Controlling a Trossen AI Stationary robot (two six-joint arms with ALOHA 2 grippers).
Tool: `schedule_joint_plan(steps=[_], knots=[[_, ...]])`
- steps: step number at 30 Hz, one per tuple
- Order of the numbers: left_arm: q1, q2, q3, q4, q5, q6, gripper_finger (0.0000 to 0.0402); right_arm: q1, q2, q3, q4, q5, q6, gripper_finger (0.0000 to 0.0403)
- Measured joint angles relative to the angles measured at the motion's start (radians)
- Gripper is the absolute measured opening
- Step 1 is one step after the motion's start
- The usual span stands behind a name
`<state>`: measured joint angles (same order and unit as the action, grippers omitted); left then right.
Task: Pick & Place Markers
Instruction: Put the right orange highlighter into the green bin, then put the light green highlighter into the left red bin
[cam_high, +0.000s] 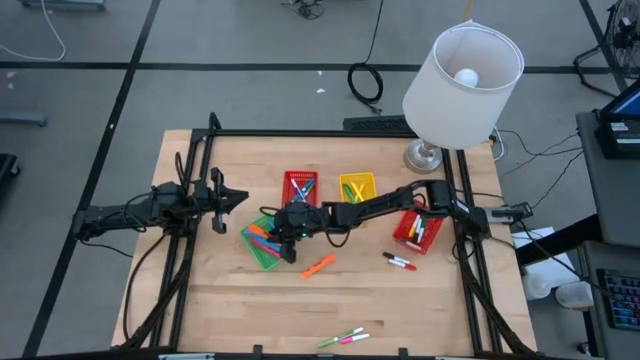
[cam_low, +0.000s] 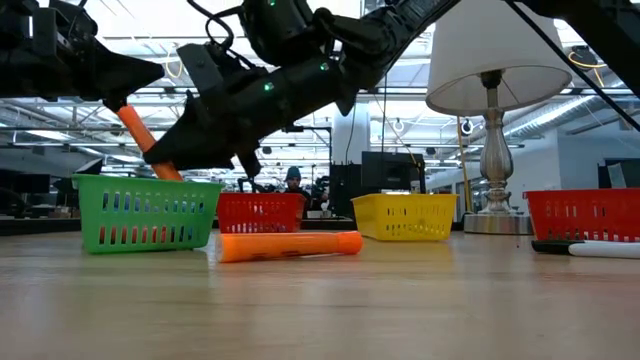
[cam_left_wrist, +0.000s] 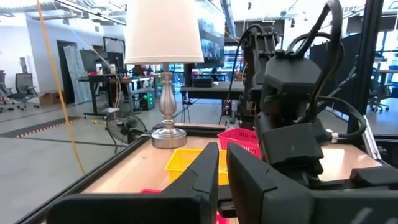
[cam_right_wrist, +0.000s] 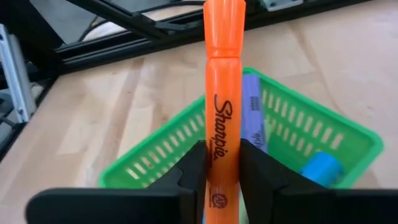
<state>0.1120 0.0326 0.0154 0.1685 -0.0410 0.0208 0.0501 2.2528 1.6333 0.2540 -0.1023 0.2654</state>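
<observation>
My right gripper (cam_high: 287, 236) reaches from the table's right to the green basket (cam_high: 262, 246) and is shut on an orange marker (cam_right_wrist: 224, 93). The low view shows this marker (cam_low: 140, 135) slanting above the green basket (cam_low: 150, 212). Purple (cam_right_wrist: 252, 118) and blue (cam_right_wrist: 320, 168) markers lie in the basket. Another orange marker (cam_high: 318, 266) lies flat on the table, as do a red and white pair (cam_high: 400, 262) and a green and pink pair (cam_high: 345, 337). My left gripper (cam_high: 228, 196) waits at the table's left, slightly open and with nothing in it. My right gripper pinches the orange marker's barrel (cam_right_wrist: 222, 158) between its two fingers (cam_right_wrist: 194, 171), close to the end away from the cap. The fingers come from the table's right, slanting slightly down, and the marker runs on ahead of them. It is lifted over the green basket, its cap end tilted up.
A red basket (cam_high: 300, 187) and a yellow basket (cam_high: 357, 187) stand behind the green one. Another red basket (cam_high: 418, 230) sits under my right arm. A lamp (cam_high: 460, 75) stands at the far right corner. Bare wood lies toward the near edge.
</observation>
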Motion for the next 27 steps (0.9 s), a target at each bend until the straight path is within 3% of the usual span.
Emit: schedule_joint_plan(steps=[18,22,27], knots=[[0.000,0.000,0.000,0.001,-0.006,0.000,0.0042,0.003,-0.011,-0.002,-0.003,-0.006,0.014,0.0145],[0.000,0.000,0.000,0.000,-0.006,0.000,0.0042,0.009,-0.077,-0.004,-0.057,-0.076,0.037,0.0150],[0.000,0.000,0.000,-0.003,-0.005,-0.002,0.0042,0.060,-0.252,-0.003,-0.208,-0.079,-0.037,0.0139]])
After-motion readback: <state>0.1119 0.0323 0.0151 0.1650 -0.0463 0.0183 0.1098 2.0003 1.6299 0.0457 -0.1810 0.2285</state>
